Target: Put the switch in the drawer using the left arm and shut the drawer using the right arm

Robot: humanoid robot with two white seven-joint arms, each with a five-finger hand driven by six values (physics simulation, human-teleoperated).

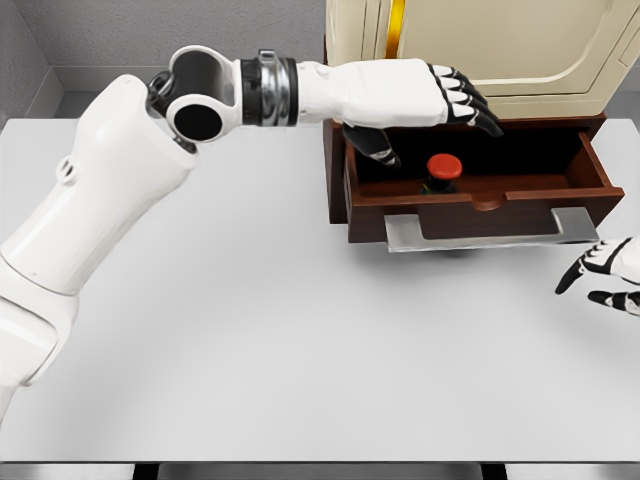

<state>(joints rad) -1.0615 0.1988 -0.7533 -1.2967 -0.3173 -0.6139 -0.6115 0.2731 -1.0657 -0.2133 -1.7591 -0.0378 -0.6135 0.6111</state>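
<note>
A switch with a red round button on a dark base sits upright inside the open brown wooden drawer. The drawer is pulled out toward me and has a grey metal handle along its front. My left hand hovers above the drawer's back left part, fingers spread and holding nothing, thumb pointing down just left of the switch. My right hand shows at the right edge, below and right of the handle, fingers relaxed and apart from the drawer.
The drawer belongs to a brown cabinet at the far side of a light grey table. A cream box-shaped appliance stands on top of the cabinet. A grey wall lies behind.
</note>
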